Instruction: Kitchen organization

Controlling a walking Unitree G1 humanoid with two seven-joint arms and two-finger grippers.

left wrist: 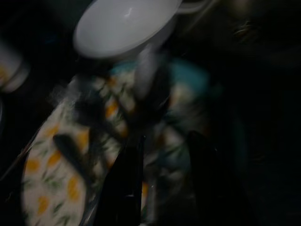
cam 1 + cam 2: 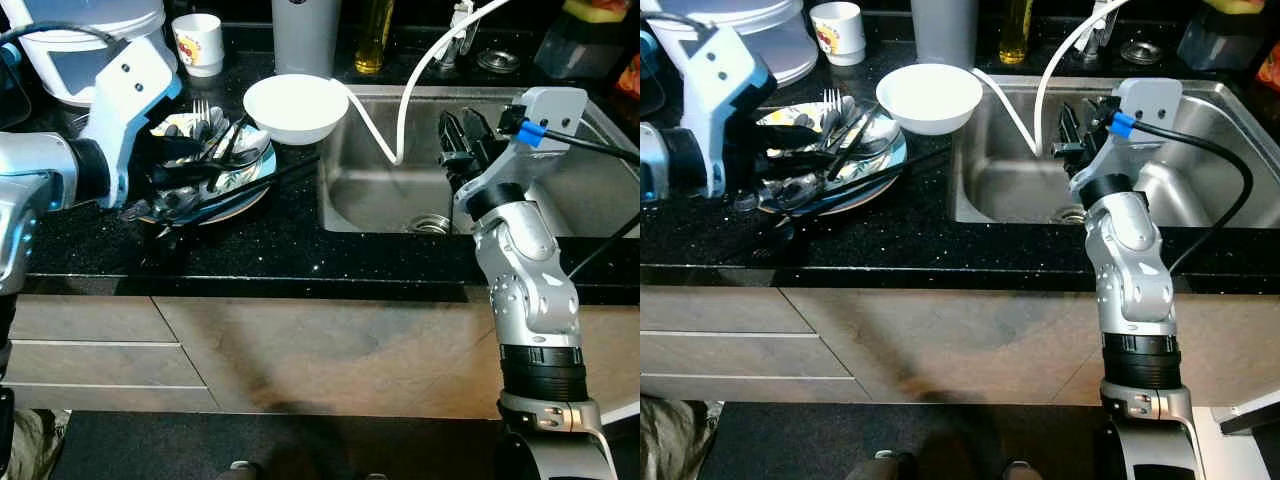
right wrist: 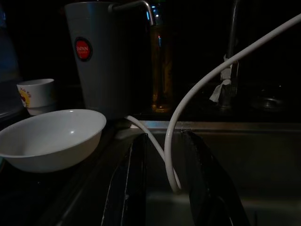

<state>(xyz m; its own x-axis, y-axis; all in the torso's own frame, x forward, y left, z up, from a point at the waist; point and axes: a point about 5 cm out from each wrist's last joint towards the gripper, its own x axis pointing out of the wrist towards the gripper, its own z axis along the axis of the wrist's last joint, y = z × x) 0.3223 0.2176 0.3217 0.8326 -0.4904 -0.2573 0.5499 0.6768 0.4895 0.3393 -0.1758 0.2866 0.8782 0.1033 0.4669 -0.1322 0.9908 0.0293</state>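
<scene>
So the black speckled worktop (image 2: 300,240) runs across the whole scene, with a steel sink (image 2: 372,205) sunk into it on the right. A white hose (image 2: 405,100) loops down into the basin. Right arm is parked over the sink, and the right gripper (image 2: 462,148) hangs above the basin with its jaws a little apart, nothing between them.

Behind the sink edge there's a tall grey canister (image 2: 305,35) and a bottle of yellowish oil (image 2: 373,40) next to it. A white bowl (image 2: 296,107) sits just left of the sink rim.

Left of the bowl is the patterned plate (image 2: 245,185), piled with cutlery (image 2: 210,125) (a fork and some spoons) plus dark chopsticks (image 2: 270,180) sticking out toward the sink. The left gripper (image 2: 185,170) is hovering over that plate, jaws parted above the utensils; can't really tell if it's got hold of anything.

Small white cup (image 2: 198,43) sits at the back.
</scene>
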